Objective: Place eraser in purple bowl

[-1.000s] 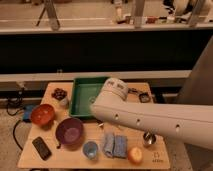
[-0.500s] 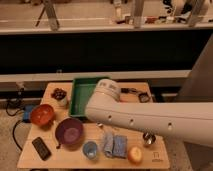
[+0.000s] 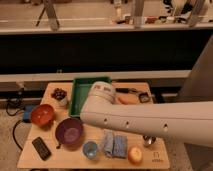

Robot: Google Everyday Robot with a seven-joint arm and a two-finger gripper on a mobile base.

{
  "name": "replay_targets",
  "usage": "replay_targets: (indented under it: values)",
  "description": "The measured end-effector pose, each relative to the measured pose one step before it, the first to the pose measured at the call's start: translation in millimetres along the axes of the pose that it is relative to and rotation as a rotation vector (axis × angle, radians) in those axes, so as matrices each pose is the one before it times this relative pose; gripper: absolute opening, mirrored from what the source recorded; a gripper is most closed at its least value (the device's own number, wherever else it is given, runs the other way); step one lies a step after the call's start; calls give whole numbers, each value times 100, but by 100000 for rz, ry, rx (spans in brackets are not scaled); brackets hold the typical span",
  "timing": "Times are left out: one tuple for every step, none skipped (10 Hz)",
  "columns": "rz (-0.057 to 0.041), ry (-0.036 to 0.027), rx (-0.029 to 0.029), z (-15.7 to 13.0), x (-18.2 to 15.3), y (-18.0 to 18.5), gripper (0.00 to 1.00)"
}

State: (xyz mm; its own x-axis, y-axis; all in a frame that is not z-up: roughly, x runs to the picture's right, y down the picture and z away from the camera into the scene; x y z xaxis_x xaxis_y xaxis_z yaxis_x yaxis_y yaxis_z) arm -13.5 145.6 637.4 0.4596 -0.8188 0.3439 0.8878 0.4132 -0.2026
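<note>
The eraser point(image 3: 41, 148) is a flat black block lying at the front left corner of the wooden table point(image 3: 60, 160). The purple bowl point(image 3: 69, 133) stands empty just right of it and a little behind. My white arm point(image 3: 145, 120) reaches in from the right, across the middle of the table, and ends in a rounded joint point(image 3: 102, 92) over the green tray. My gripper is hidden behind the arm, so no fingers show. Nothing of the arm touches the eraser or the bowl.
An orange bowl point(image 3: 42, 114) stands behind the purple bowl at left. A small blue cup point(image 3: 90, 149), a folded blue-grey cloth point(image 3: 114, 145) and a yellow-orange ball point(image 3: 134, 155) line the front. A green tray point(image 3: 79, 95) and a dark cluster point(image 3: 60, 94) sit at the back.
My arm's rounded end has drifted slightly to the left over the green tray. The eraser, the bowls and the other things have not moved.
</note>
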Motion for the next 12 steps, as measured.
replay_targets:
  values:
    - [-1390, -368, -91, -55, -453, -780, 75]
    - [-1091, -250, -195, -118, -453, -136, 79]
    - [-970, -109, -361, -76, -87, 144, 79]
    - [-1265, -51, -460, -26, 135, 270, 75]
    - [-1875, -408, 422, 13, -55, -63, 69]
    - [-573, -469, 217, 86, -201, -101, 67]
    - [-608, -531, 185, 53, -213, -256, 65]
    - [-1820, -626, 509, -40, -402, -389, 65]
    - [-1525, -314, -627, -3, -106, 229, 63]
    - [-1265, -406, -34, -5, -70, 55, 63]
    - [-666, -1114, 118, 149, -167, -45, 57]
    - [-488, -682, 170, 77, -122, -95, 49]
